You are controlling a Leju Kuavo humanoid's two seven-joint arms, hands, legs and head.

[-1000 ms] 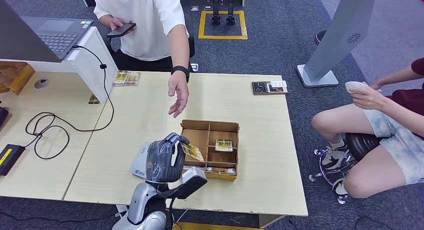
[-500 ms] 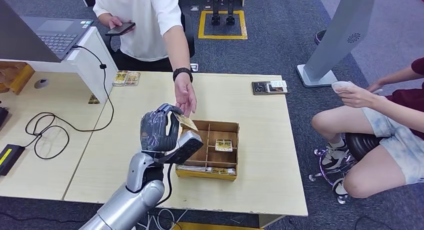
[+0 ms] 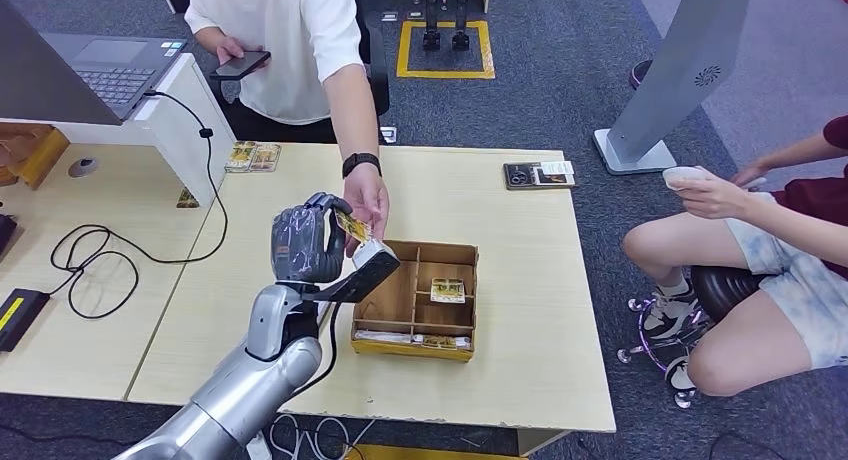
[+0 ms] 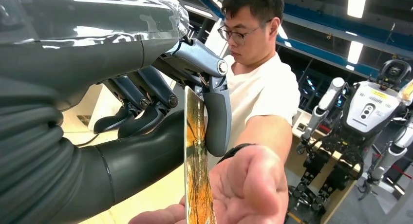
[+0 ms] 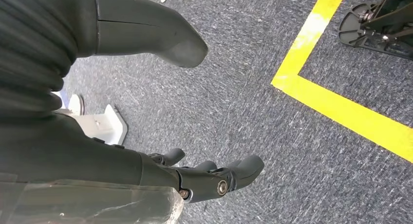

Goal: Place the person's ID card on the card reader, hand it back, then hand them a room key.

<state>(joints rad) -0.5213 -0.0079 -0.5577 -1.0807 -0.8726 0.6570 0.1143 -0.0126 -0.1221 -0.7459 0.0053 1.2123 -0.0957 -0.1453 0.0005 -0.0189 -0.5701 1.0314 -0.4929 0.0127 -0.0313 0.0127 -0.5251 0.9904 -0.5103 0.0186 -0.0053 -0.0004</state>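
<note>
Left hand [image 3: 305, 242]: pinches room key [image 3: 352, 226] upright between thumb and fingers, above tabletop [image 3: 520, 280]; the person's hand [image 3: 368, 198] touches it. Right hand [image 5: 146, 131]: spread, holding nothing.

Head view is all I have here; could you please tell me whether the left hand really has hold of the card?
Observer: Yes. In the left wrist view, the left hand pinches the card between its thumb and a finger.
Operator: Thank you. Is the person ready to take it?
Observer: The person's hand is open, palm towards the card's free end. I cannot tell if they touch.
Operator: And the right hand, please?
Observer: The right hand hangs over grey carpet near a yellow floor line, fingers apart, holding nothing.
</note>
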